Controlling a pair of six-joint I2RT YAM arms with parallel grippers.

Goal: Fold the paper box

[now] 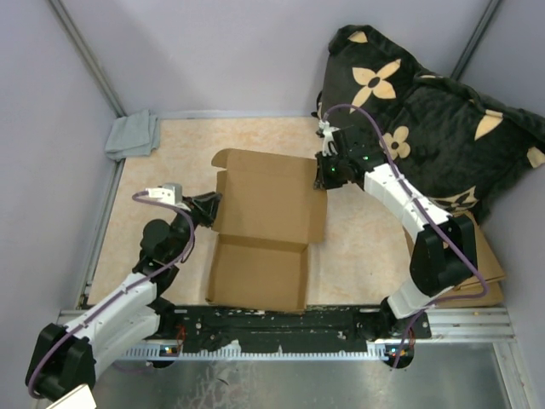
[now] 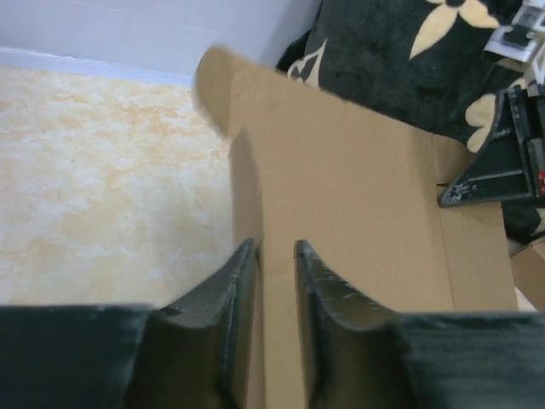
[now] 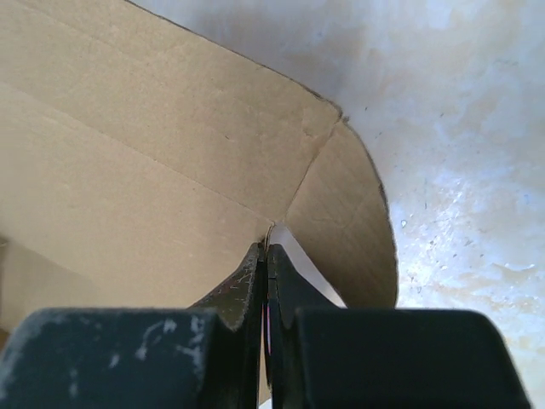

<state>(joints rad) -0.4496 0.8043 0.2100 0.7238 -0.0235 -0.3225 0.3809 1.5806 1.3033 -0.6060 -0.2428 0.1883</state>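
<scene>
Brown corrugated card makes up the one paper box (image 1: 264,213), which lies half-formed on the middle of the pale mottled table (image 1: 358,239), its panels spread between the two arms. The left gripper (image 2: 274,247) sits at the box's left edge with its jaws narrowly apart. The raised side wall runs up from between its fingers (image 2: 238,290), and I cannot tell whether they press on it. The right gripper (image 3: 266,249) is at the far right corner. Its fingers are all but together, with only a thin line between them. The tips sit at the crease where a rounded flap meets the large panel, and they seem to pinch the card's edge there.

Around the box there are one folded grey cloth (image 1: 133,135) in the far left corner, one black cushion (image 1: 434,119) patterned with tan four-petal flowers at the far right, and flat brown cardboard pieces (image 1: 485,264) under the right arm, too overlapped to count. The box is plain brown.
</scene>
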